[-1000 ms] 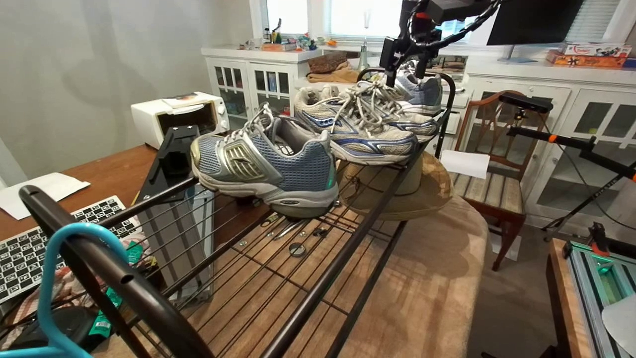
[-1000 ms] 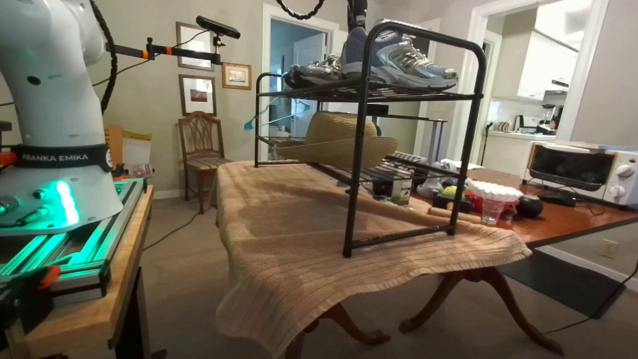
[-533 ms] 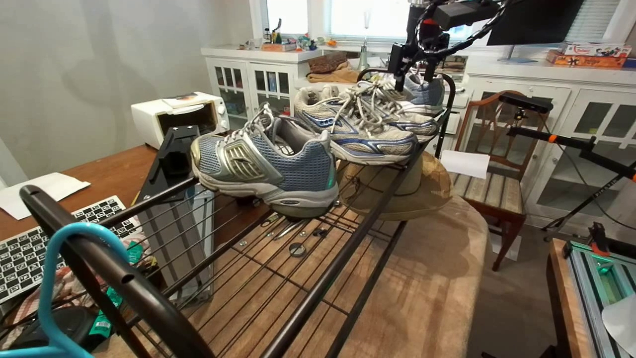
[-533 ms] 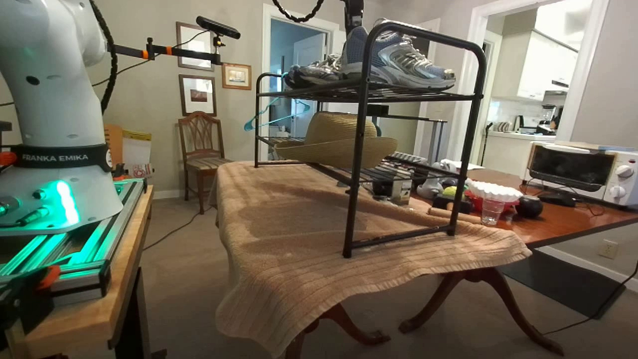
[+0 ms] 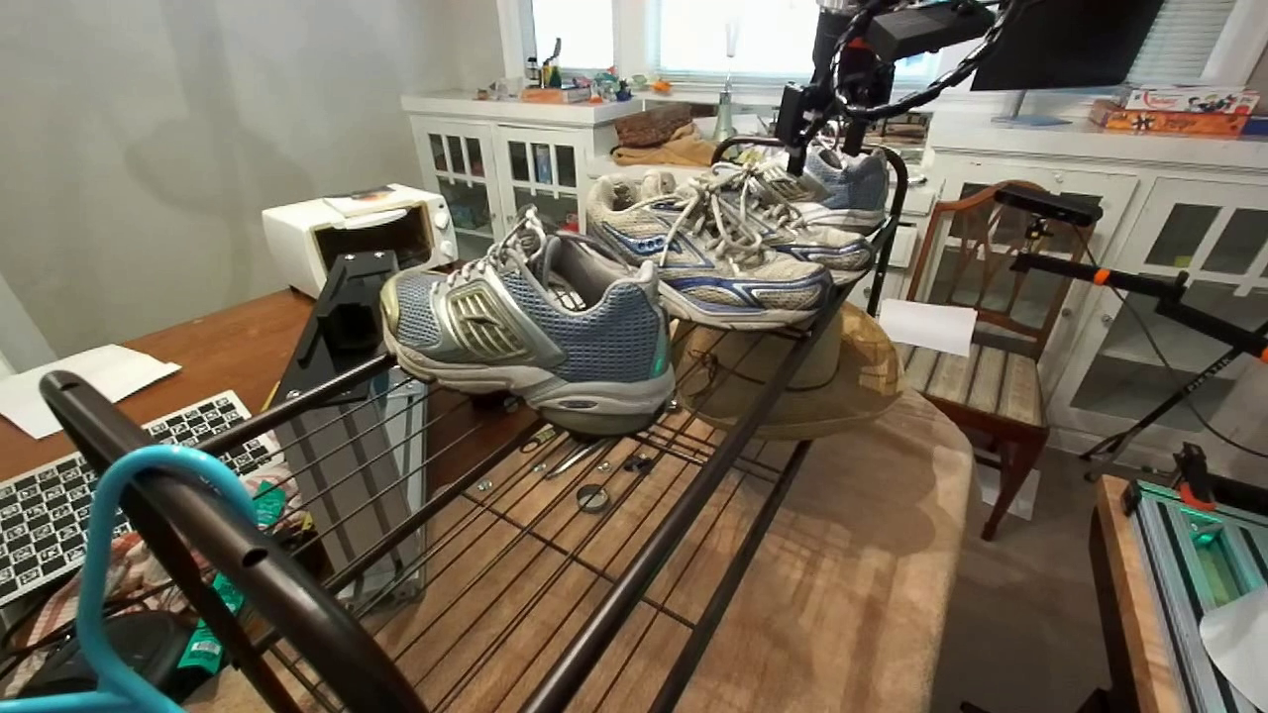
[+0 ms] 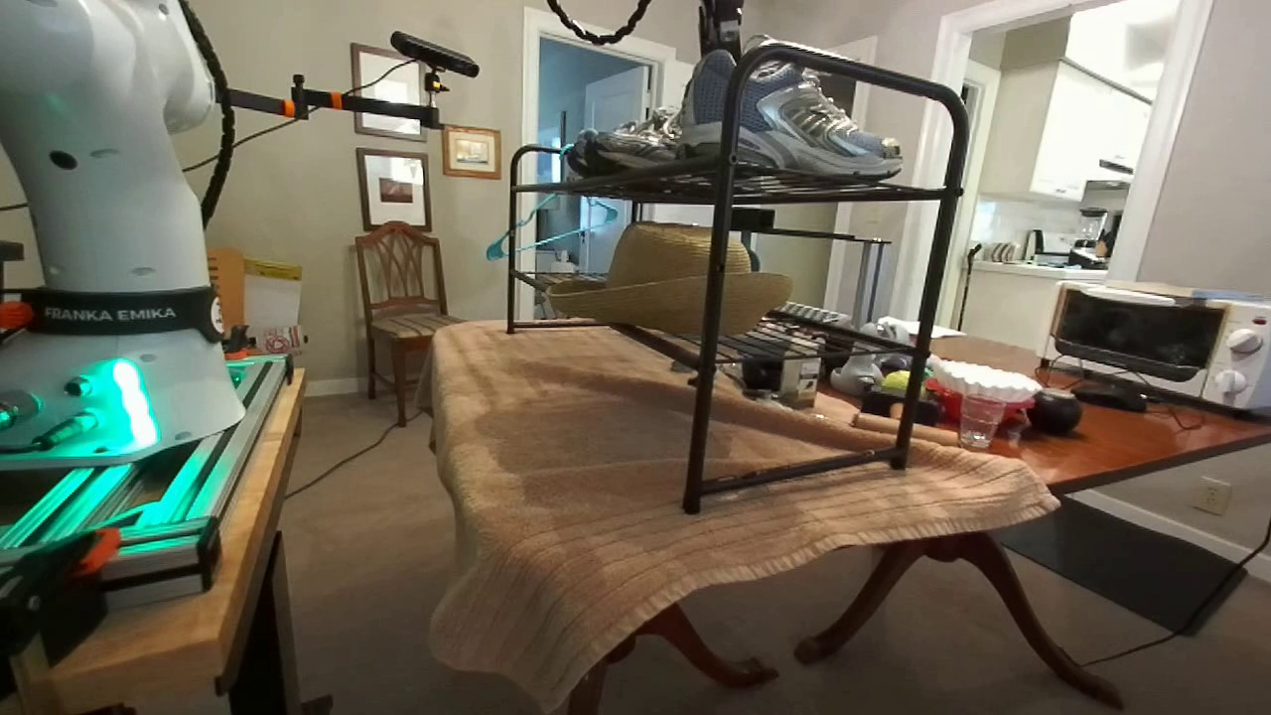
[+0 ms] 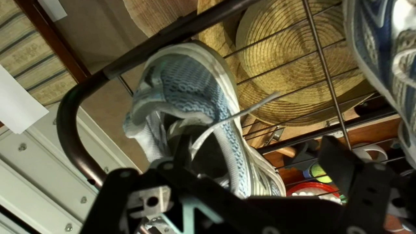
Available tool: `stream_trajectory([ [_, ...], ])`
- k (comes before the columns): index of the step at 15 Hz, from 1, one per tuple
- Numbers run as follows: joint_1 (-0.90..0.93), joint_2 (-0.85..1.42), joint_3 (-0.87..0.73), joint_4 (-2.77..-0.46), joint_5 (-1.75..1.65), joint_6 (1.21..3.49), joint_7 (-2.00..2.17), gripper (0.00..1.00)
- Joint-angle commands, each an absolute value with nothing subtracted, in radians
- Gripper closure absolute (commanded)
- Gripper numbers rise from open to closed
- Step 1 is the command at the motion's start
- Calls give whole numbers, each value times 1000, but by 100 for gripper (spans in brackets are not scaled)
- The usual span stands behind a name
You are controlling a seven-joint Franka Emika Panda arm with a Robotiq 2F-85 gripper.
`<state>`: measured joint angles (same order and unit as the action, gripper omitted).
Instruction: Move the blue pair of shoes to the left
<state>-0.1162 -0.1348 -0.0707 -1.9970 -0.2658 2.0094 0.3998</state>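
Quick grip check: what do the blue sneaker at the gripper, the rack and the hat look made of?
Blue sneaker: fabric mesh, by its open texture; the glossy silver panels could be plastic or synthetic leather. Rack: probably metal, dark coated, glinting along its bent tube. Hat: seemingly straw, matte, woven in visible rings.

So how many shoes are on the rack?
4 in view, all on top of the rack. Near to far in an exterior view: the nearest blue shoe, one whitish shoe, a second whitish shoe, and the farthest blue shoe, partly hidden.
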Motion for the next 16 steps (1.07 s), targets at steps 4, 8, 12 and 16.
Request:
stream_trajectory([
  [4, -125, -97, -92, -2019, -265, 2032, 281, 0],
  [8, -126, -68, -101, -2023, -267, 2052, 238, 29],
  [12, -120, -65, -97, -2019, -271, 2069, 261, 60],
  [16, -106, -90, -82, -2000, -251, 2044, 258, 91],
])
